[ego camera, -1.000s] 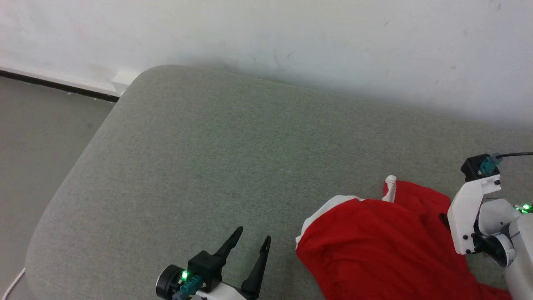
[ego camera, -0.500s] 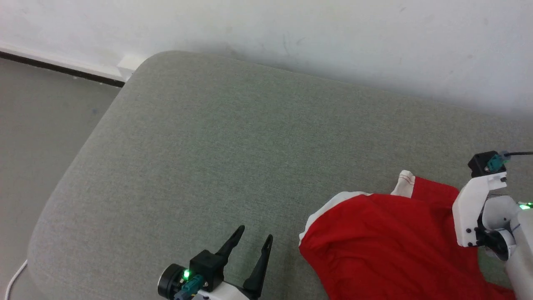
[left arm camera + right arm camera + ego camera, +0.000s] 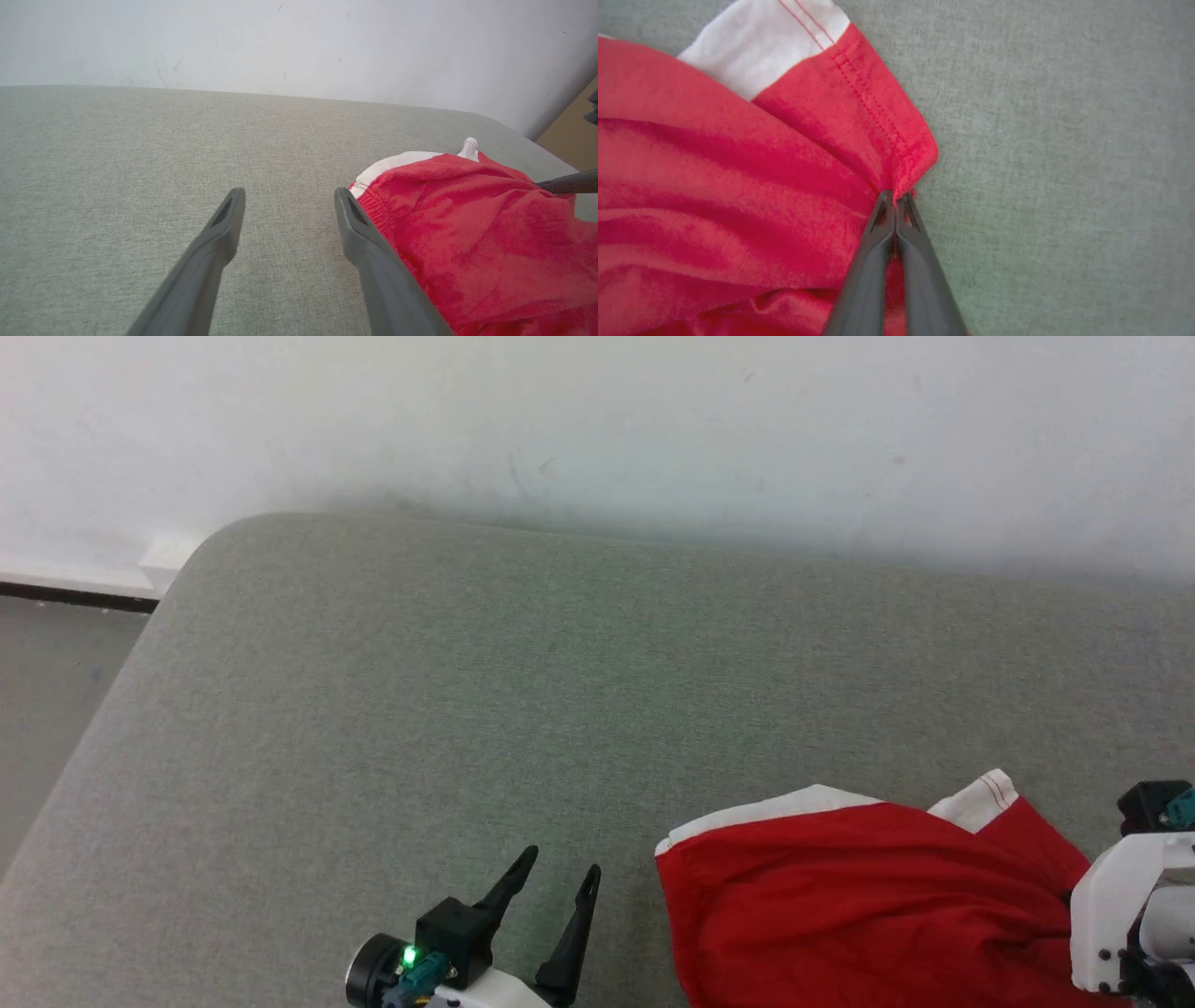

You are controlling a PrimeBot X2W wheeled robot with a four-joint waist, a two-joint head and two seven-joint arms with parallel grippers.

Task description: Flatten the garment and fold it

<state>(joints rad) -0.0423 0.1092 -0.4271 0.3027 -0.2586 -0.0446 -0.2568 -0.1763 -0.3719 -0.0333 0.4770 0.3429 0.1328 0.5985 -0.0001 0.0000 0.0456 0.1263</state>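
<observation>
The garment (image 3: 840, 896) is a pair of bright red shorts with white trim, lying bunched at the lower right of the grey-green cushion (image 3: 467, 691). My right gripper (image 3: 894, 195) is shut on the red hem edge of the garment (image 3: 738, 186), just below a white hem corner (image 3: 766, 42). Its white wrist mount (image 3: 1116, 915) shows at the head view's right edge, with the fingers hidden behind it. My left gripper (image 3: 563, 861) stands open and holds nothing, left of the gathered waistband. In the left wrist view the left gripper (image 3: 288, 193) hovers over bare cushion beside the garment (image 3: 467, 224).
A white wall (image 3: 597, 420) rises right behind the cushion. The cushion's rounded left edge (image 3: 112, 691) drops to a grey floor (image 3: 47, 691). Bare cushion stretches left of and behind the shorts.
The right gripper has shut on the garment's hem edge. The head camera has turned, shifting the whole picture. The white hem corner now lies flatter and more spread. The left gripper stays open.
</observation>
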